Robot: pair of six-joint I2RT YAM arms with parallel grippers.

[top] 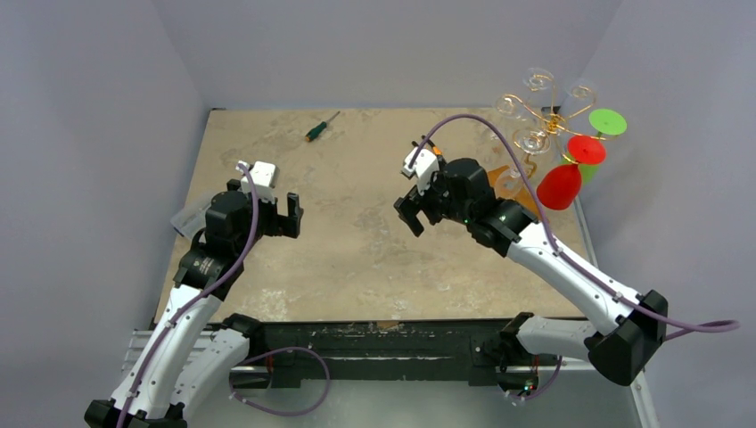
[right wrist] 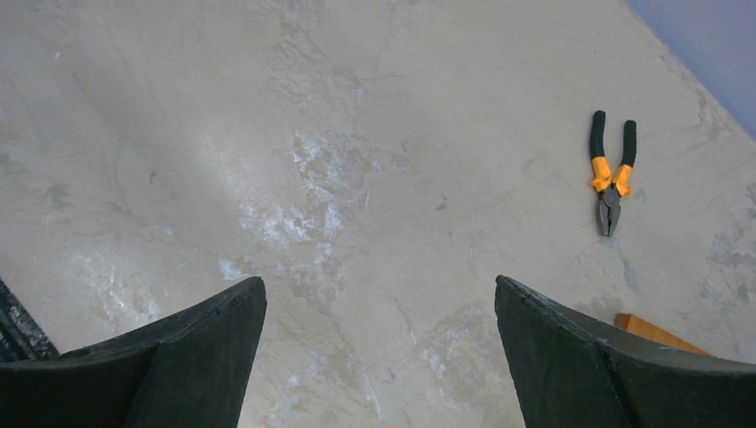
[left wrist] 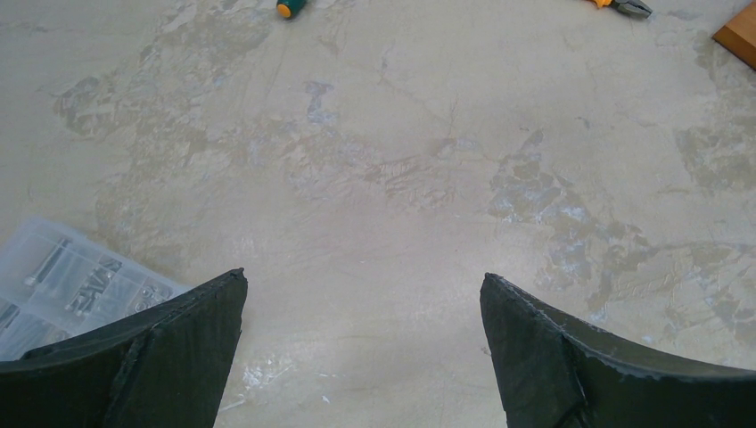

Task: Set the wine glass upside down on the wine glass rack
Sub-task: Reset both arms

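1. Both pincers hung spread wide and empty: my left pincer (left wrist: 361, 285) over bare table (left wrist: 374, 178), my right pincer (right wrist: 379, 290) likewise, with pliers (right wrist: 610, 174) at the upper right of its view.
2. At the upper right of the top view stood the wine glass rack (top: 546, 114), my right arm just beside it.
3. A red wine glass (top: 560, 185) looked hung bowl-down from it, a green glass (top: 608, 121) behind; no loose glass showed.
4. Swinging my right arm could, I judged, clip the red bowl or tip the thin wire stand.
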